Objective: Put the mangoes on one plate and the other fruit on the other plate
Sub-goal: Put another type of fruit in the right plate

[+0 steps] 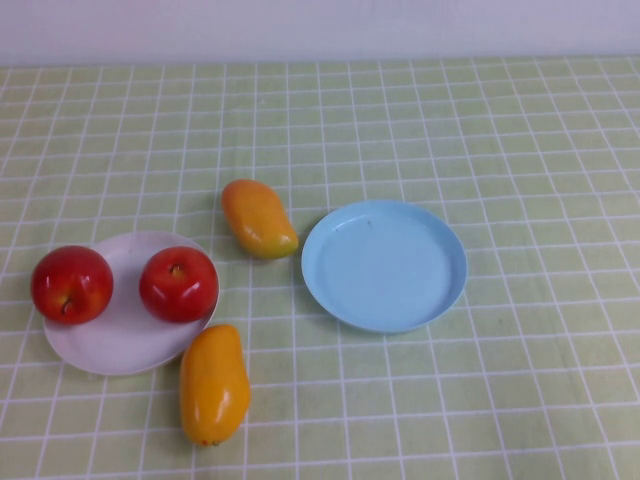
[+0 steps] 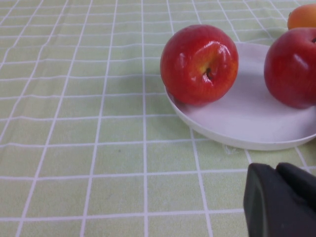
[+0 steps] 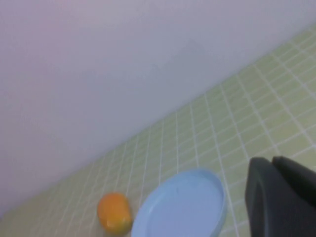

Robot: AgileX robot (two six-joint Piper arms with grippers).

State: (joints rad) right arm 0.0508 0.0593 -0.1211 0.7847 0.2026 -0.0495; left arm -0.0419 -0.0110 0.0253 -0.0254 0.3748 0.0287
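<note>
Two red apples (image 1: 71,284) (image 1: 178,284) sit on the white plate (image 1: 120,345) at the left. One mango (image 1: 258,217) lies on the cloth between the two plates. A second mango (image 1: 213,384) lies nearer the front, touching the white plate's rim. The light blue plate (image 1: 384,265) in the middle holds nothing. Neither gripper shows in the high view. My left gripper (image 2: 276,167) is shut and empty, hovering just short of the white plate (image 2: 256,123) and an apple (image 2: 199,64). My right gripper (image 3: 272,159) is shut and empty, raised well away from the blue plate (image 3: 180,207).
A green checked cloth (image 1: 520,150) covers the whole table, and a pale wall runs along its far edge. The right wrist view also catches one mango (image 3: 114,211) beyond the blue plate.
</note>
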